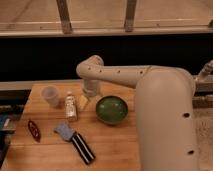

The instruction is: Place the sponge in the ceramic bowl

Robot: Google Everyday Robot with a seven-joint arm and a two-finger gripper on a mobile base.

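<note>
The sponge, a small pale blue-grey pad, lies on the wooden table at the front left, touching the top end of a black strap. The ceramic bowl is round, glossy and green, standing near the table's middle with nothing visible inside it. My gripper hangs below the white arm, just left of the bowl and right of a white tube, well above and to the right of the sponge. Nothing shows between its pale fingertips.
A translucent white cup stands at the back left. A white tube lies beside it. The black strap with white stripes runs toward the front edge. A small dark red object lies at the far left. My arm's large white body fills the right side.
</note>
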